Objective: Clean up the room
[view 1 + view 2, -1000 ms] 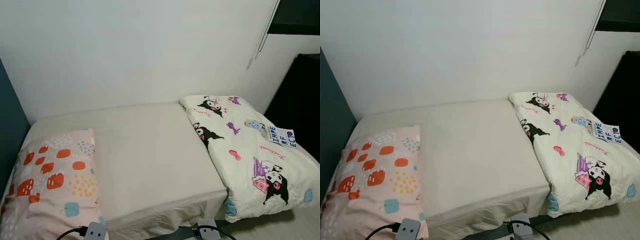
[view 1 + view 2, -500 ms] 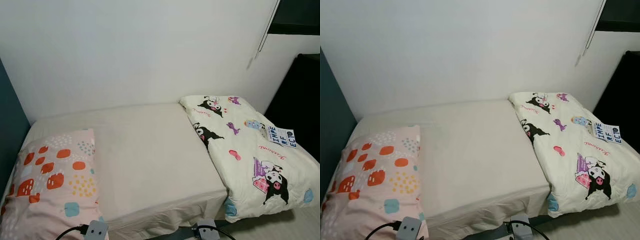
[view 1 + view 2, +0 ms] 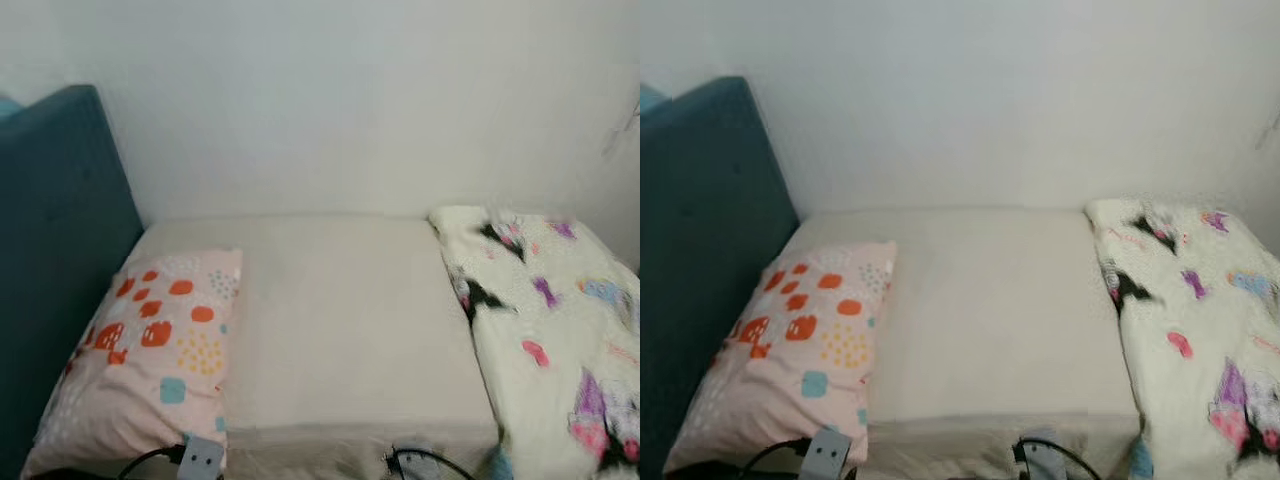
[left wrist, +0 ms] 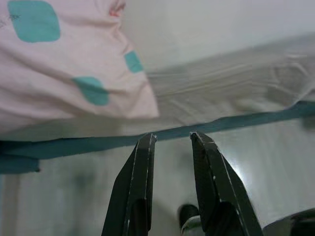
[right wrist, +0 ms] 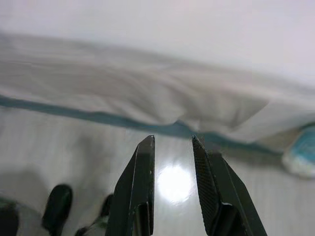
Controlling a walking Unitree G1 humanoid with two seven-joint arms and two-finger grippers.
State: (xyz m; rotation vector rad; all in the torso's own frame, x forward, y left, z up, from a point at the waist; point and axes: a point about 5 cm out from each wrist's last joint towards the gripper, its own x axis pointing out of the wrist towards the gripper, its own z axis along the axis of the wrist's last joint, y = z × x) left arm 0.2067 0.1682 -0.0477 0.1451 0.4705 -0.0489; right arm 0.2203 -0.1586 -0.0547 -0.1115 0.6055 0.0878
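Right gripper parted and empty, above glossy floor, beige bed sheet beyond

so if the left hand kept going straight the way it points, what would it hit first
Probably the side of the bed: the left hand aims at its teal base edge, just under the pink pillow. Depth is unclear.

A pale pink pillow printed with orange, yellow and teal blotches lies flat at the lower left of the frame, on the cream-sheeted bed beside the teal headboard. A white blanket patterned with black, purple and pink cartoon figures lies rumpled along the right side of the frame, its near end hanging over the mattress edge.
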